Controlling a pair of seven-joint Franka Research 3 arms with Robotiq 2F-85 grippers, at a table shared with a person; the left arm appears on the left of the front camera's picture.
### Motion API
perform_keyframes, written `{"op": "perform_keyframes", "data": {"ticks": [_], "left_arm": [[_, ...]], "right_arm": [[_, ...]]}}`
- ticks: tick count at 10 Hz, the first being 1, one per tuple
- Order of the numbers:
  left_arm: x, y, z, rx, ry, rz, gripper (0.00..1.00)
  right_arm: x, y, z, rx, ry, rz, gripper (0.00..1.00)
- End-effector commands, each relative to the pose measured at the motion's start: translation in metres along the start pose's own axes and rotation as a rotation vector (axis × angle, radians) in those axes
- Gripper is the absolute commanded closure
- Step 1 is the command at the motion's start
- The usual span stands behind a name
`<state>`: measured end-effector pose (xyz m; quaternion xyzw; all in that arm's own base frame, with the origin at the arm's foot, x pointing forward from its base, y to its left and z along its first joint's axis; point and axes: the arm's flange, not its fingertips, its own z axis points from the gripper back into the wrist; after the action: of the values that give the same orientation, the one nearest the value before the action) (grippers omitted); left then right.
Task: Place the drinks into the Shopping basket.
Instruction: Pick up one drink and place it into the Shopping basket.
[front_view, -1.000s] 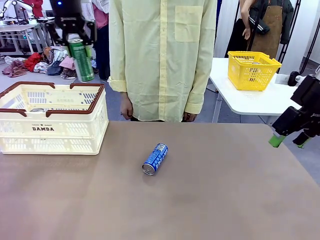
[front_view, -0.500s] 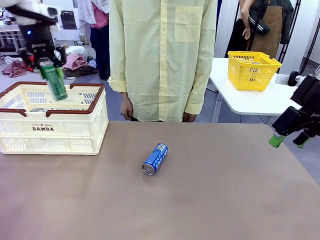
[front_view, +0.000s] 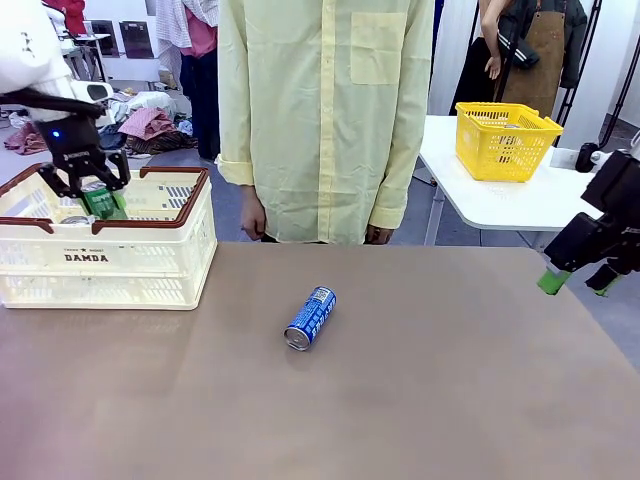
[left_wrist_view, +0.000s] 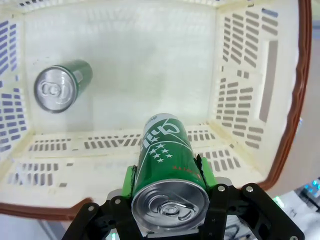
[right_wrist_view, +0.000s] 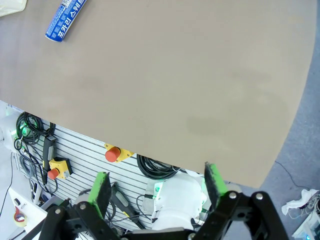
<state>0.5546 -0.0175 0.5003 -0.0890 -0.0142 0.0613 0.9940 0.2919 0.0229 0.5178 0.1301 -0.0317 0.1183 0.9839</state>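
Left gripper clamps green can, axis pointing down at bare basket floor, lower centre; second can lies upper left, apart. Right gripper spread, empty.

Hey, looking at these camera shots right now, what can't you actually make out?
- Front view: the green can in the left gripper is partly hidden behind the Shopping basket wall.
- Left wrist view: the can's own body hides its lower end, so contact with the basket floor is unclear.
- Right wrist view: the blue can is cut off by the top edge.
- Front view: its print is too small to read.
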Motion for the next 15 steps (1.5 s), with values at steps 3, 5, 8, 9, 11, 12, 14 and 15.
{"op": "perform_keyframes", "data": {"ticks": [3, 5, 8, 9, 11, 12, 14, 15], "left_arm": [[0.000, -0.001, 0.012, 0.020, 0.016, -0.039, 1.00], [0.000, -0.001, 0.012, 0.020, 0.016, -0.039, 1.00], [0.023, -0.001, -0.010, 0.091, 0.011, -0.160, 1.00], [0.029, 0.005, -0.018, 0.106, -0.001, -0.147, 1.00], [0.037, 0.018, -0.039, 0.109, -0.001, -0.131, 1.00], [0.043, 0.023, -0.050, 0.107, 0.018, -0.122, 1.00], [0.052, 0.028, -0.073, 0.093, 0.092, -0.111, 1.00], [0.055, 0.028, -0.083, 0.091, 0.113, -0.103, 1.00]], "right_arm": [[0.000, 0.000, 0.002, 0.000, 0.002, 0.001, 0.00], [0.000, 0.000, 0.002, 0.000, 0.002, 0.001, 0.00], [0.000, 0.000, 0.002, 0.000, 0.002, 0.001, 0.00], [0.000, 0.000, 0.002, 0.000, 0.002, 0.001, 0.00], [0.000, 0.000, 0.002, 0.000, 0.002, 0.001, 0.00], [0.000, 0.000, 0.002, 0.000, 0.002, 0.001, 0.00], [0.000, 0.000, 0.002, 0.000, 0.002, 0.001, 0.00], [0.000, 0.000, 0.002, 0.000, 0.002, 0.001, 0.00]]}}
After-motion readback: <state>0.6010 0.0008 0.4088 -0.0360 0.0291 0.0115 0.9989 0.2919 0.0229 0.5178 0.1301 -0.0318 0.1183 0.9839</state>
